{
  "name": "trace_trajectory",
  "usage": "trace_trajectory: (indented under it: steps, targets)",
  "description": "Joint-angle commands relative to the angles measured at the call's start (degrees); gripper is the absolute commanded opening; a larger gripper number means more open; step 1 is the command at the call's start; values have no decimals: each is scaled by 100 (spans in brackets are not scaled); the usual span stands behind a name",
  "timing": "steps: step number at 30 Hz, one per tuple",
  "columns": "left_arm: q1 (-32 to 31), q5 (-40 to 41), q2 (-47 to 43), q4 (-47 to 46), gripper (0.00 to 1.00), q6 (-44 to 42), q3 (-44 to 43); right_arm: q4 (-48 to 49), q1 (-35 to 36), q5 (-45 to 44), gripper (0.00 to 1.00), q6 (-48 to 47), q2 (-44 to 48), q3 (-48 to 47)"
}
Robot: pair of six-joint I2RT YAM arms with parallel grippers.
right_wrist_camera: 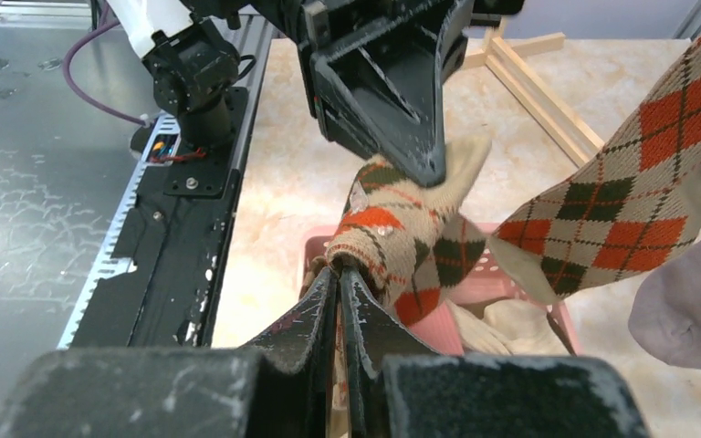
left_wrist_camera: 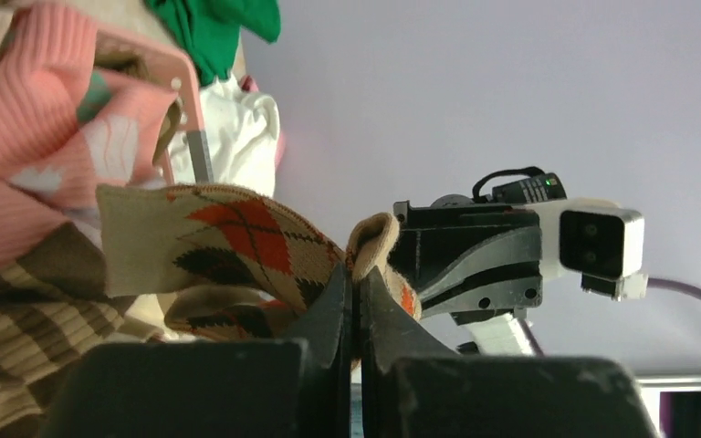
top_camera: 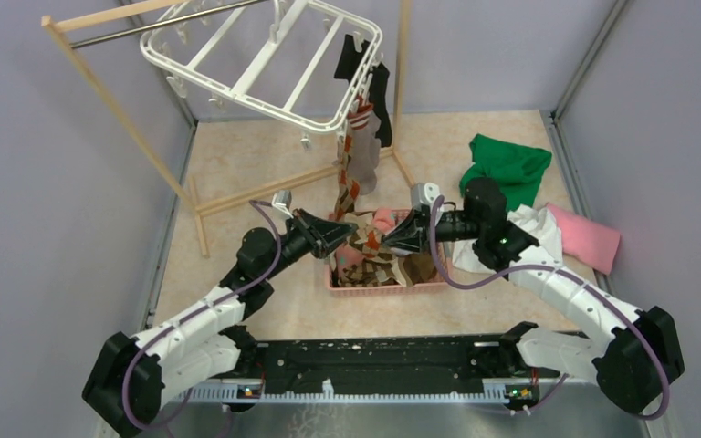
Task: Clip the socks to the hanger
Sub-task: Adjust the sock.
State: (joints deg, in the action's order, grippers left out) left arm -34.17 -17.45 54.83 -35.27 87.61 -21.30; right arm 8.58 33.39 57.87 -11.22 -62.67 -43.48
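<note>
Pinched tight: left gripper (top_camera: pixel 351 228) and right gripper (top_camera: pixel 388 239) both nip the argyle sock (right_wrist_camera: pixel 402 246) between them; shallow bites, a tug could free it.

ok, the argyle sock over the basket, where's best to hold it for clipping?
Take the argyle sock by its cream end, pinching from the side so a flat edge sticks out free. It hangs bunched between the left end effector and right end effector, both shut on it; that end is its flattest part.
</note>
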Motion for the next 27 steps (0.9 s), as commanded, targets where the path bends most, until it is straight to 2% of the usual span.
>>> trace_trajectory:
  steps: [1, 3, 6, 11, 15, 21, 25, 27]
  targets:
    - [-12, 90, -745, 306, 0, -2396, -167, -138, -10, 24, 12, -129, 305, 164]
    - [-10, -129, -1055, 935, 0, -4132, -411, 264, -143, 80, 31, 396, 370, 364]
    - [-16, -706, -1371, 1850, 0, -6217, -788, 1027, -354, 215, 48, 1312, 388, 652]
    - [-15, -1783, -1415, 3277, 0, -9150, -1558, 2121, -418, -30, 61, 2427, 369, 997]
    - [-17, -2446, -1267, 4189, 0, -11096, -2077, 2820, -430, -400, 64, 3303, 207, 1074]
    - [-15, -2978, -1065, 4520, 0, -12341, -2409, 3032, -413, -359, 65, 3401, 94, 971]
    - [-13, -3300, -813, 4599, 0, -12496, -2631, 3054, -284, -97, 67, 2955, 89, 930]
    - [-11, -3445, -760, 4531, 0, -12503, -2674, 3016, -207, 93, 75, 2472, 93, 902]
